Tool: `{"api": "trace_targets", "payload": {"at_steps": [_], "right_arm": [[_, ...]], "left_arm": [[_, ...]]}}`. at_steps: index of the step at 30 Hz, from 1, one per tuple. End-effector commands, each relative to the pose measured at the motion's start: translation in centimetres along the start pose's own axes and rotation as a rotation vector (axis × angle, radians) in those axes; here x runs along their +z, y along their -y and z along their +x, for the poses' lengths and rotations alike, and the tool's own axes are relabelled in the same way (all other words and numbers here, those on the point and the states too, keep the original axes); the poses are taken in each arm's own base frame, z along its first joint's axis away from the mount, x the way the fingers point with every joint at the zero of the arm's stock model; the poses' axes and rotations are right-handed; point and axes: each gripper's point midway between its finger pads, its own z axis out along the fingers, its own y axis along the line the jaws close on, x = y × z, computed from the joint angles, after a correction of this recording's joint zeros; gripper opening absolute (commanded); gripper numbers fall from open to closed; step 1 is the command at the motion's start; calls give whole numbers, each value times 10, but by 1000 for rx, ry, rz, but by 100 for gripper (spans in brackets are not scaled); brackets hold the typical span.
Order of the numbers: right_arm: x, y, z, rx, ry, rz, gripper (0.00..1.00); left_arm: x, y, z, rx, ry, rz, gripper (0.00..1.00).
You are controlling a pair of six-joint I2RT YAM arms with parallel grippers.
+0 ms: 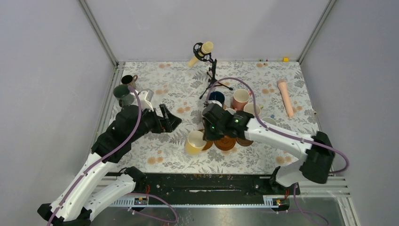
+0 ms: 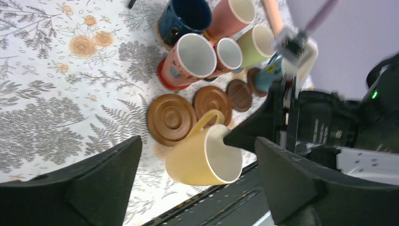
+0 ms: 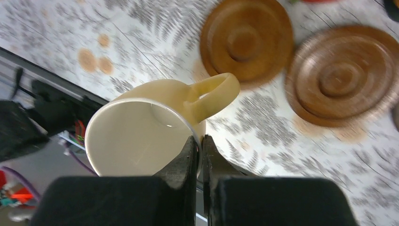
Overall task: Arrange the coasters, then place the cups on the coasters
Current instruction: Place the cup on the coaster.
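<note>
Pinches yellow cup (image 3: 136, 136) rim with right claw (image 3: 198, 145); holds left claw (image 2: 197, 143) spread.
Shows pinch clearly only in right wrist view; unclear from above.

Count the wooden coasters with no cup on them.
3, in a row beside the yellow mug: the end coaster toward the left arm, the middle coaster, the dark coaster farthest. Others may hide under mugs.

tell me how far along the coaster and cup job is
Done: a pink mug sits on a red coaster, with other mugs grouped behind it. In hand: the right gripper pinches the yellow mug by its rim. Left: three wooden coasters lie bare, and two dark mugs stand apart at the table's far left.
</note>
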Motion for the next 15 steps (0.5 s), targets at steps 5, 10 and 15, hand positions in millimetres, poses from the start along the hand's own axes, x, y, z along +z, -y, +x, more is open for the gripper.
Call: {"api": "trace_targets", "payload": {"at_steps": [5,10,15], "right_arm": [[-70,93,38,-1,108,160,0],[-106,139,26,-12,212,326,0],[-115,177,10,26,233,455,0]], "left_arm": [[-14,10,-40,100,113,-14,99],[-16,0,-54,152,163,-80,99],[-17,-14,-57,200,184,-147,99]]}}
